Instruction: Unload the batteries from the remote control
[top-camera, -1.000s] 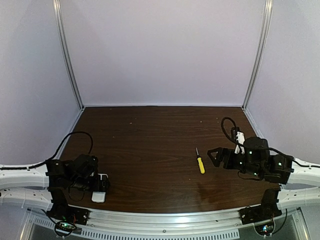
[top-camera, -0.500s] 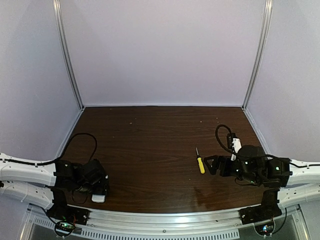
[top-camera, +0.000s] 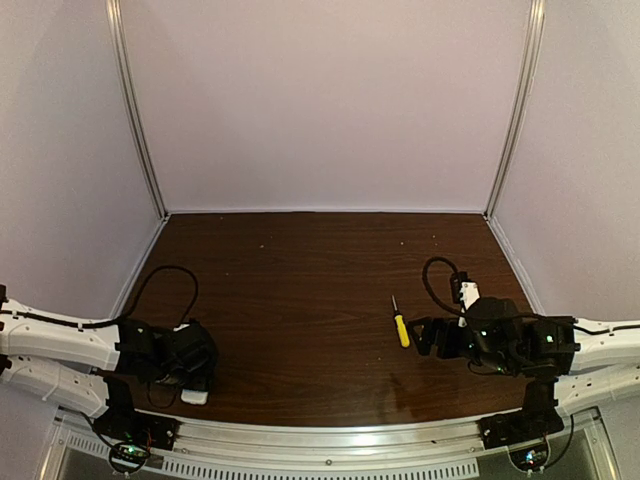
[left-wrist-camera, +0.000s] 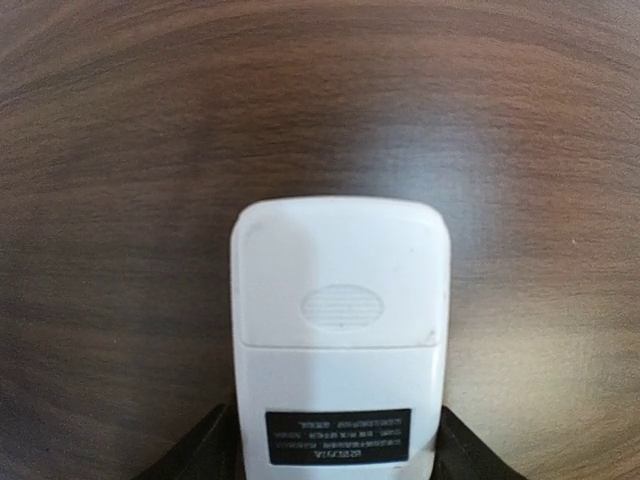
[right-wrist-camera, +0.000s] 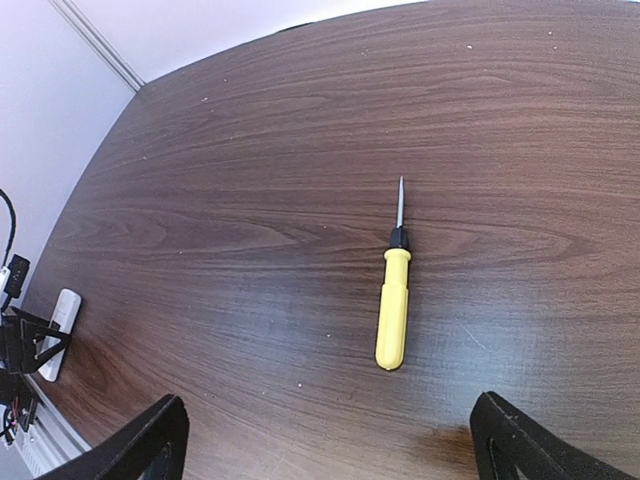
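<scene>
The remote control, flanked by the left tool (grip cannot be told), could be skewed by uneven contact; right tool spread wide.

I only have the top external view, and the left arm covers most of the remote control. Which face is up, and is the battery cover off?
Observer: In the left wrist view the remote control lies back side up, its battery cover, with a ribbed oval grip, in place.
Operator: Do the right jaws hold anything?
Observer: No. The right wrist view shows the screwdriver flat on the table, untouched, ahead of wide-open jaws.
</scene>
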